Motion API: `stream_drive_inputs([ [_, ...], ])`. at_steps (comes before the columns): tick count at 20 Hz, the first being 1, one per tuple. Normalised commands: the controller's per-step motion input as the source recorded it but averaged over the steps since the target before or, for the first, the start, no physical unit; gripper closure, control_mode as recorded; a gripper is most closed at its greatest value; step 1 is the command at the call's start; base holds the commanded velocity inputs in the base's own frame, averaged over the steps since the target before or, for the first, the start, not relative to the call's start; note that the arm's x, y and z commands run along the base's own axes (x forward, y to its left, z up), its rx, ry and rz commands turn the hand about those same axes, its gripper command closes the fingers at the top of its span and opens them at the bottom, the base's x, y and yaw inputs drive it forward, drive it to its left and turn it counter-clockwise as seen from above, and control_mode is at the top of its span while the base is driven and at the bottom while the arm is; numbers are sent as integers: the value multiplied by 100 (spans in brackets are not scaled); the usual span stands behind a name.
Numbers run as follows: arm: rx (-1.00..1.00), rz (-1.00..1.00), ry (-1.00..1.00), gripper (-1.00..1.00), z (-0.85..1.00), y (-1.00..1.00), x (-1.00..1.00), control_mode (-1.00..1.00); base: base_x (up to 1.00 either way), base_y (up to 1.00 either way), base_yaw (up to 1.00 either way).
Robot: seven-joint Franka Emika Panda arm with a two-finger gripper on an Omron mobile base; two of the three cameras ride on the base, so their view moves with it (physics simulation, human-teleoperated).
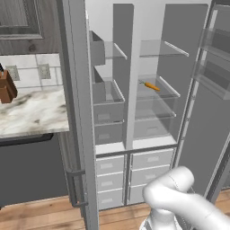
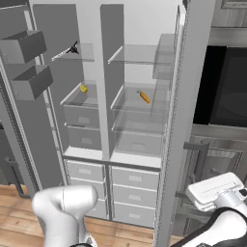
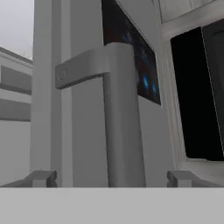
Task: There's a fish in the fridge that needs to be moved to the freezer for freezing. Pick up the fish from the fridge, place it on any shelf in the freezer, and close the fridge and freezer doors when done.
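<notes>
Hand view: the tool (image 3: 109,178) faces a vertical grey door handle (image 3: 122,122) close up, its two grey fingertips spread wide, one on each side of the handle and touching nothing.
Door at hand: grey, with a dark panel of blue icons (image 3: 138,65) just beyond the handle, so it reads as the fridge door.
Right base view: both tall doors stand open; the fridge door (image 2: 185,111) is seen edge-on at right.
Fish: a small dark pointed shape (image 2: 73,48) lies on the upper glass shelf (image 2: 84,54) of the left compartment, which looks like the freezer.
Other items: an orange carrot-like stick (image 2: 144,97) sits on a fridge shelf; a small yellow item (image 2: 83,89) sits on a lower freezer shelf.
Step in hand: the fish appears already moved, so closing the doors remains.
Next move: bring the fingers together on the handle or press against the door, then swing it shut; the freezer door (image 1: 76,112) follows.
</notes>
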Motion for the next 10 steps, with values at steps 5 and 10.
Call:
stream_drive_inputs([
  [5, 0, 6, 2, -100, -46, -43, 35, -100, 0, 0, 0],
  [10, 0, 7, 0, -100, -36, -3, 18, -100, 0, 0, 0],
])
